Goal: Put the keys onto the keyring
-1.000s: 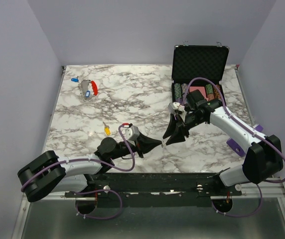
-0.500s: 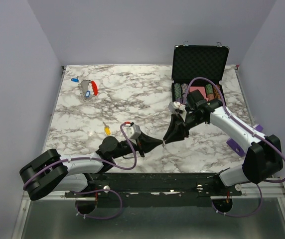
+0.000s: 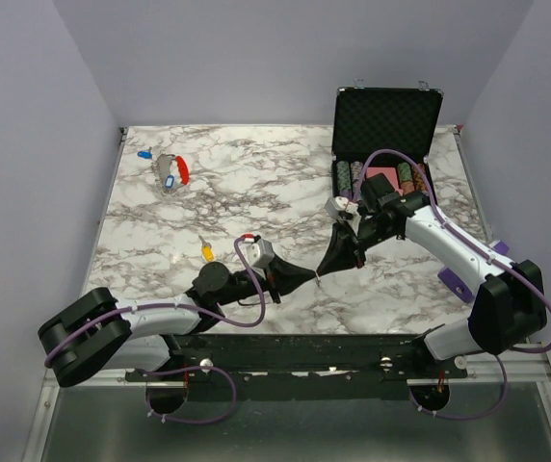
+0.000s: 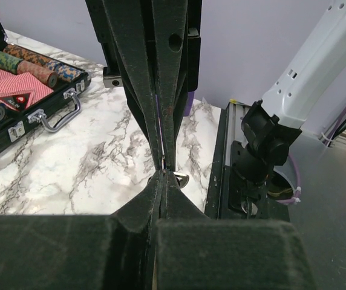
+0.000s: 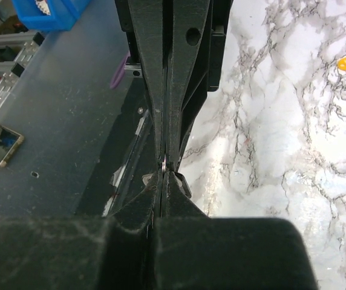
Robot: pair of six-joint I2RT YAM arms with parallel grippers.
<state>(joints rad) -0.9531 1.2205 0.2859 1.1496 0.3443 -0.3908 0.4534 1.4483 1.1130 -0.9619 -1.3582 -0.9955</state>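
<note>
Marble-patterned table [image 3: 285,183] under plain lilac walls, and all the action sits by the near edge. The left gripper [image 3: 304,278] and right gripper [image 3: 327,267] are nose to nose, tips touching. Both are pinched tight, with no gap between either pair of fingers. Caught where they meet is a thin sliver of bright metal, by my reading the silver key [image 4: 163,162]. Each wrist view shows it clamped from both ends. This looks like a handover or a re-grip, since something that tiny needs turning before it can be threaded.

Further out on the left, the yellow key [image 3: 205,252] lies alone on the marble, waiting its turn. Far back in the left corner rests the keyring [image 3: 175,171], its red clip curled beside the grey ring. One blue key [image 3: 170,181] lies against it, and another [image 3: 144,153] just apart. It's well away from both arms, so a long carry lies ahead. At the far right stands the open chip case [image 3: 386,120], out of play.
</note>
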